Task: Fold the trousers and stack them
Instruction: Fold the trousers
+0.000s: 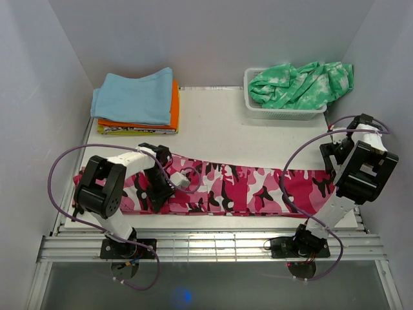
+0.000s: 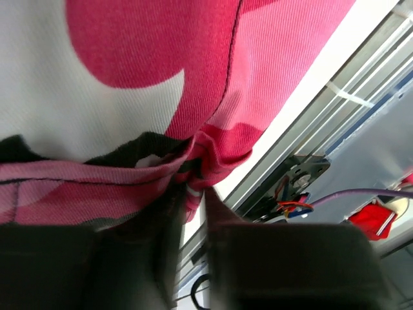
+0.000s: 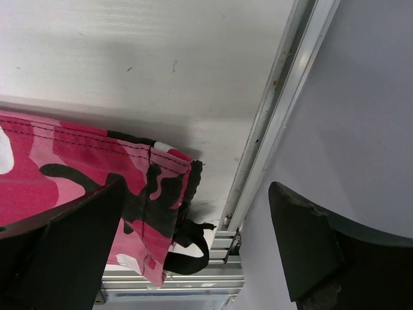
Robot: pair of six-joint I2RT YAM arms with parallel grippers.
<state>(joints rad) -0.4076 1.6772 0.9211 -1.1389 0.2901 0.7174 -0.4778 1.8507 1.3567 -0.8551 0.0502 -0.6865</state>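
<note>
1. While your left gripper (image 2: 195,194) had its fingers almost pressed together, it pinched a puckered fold of the trousers (image 1: 239,187) near the front edge of the table (image 1: 219,123).
2. The trousers lay as one long strip across the front of the table. You could judge the lengthwise fold done, with the cross folds and the stacking left.
3. Your right gripper (image 3: 197,187) was spread wide by the strip's right end, holding nothing.
4. You had one pair of trousers, two grippers, one pile (image 1: 139,103) of three folded clothes, one basket (image 1: 258,106) and one green garment (image 1: 300,84).
</note>
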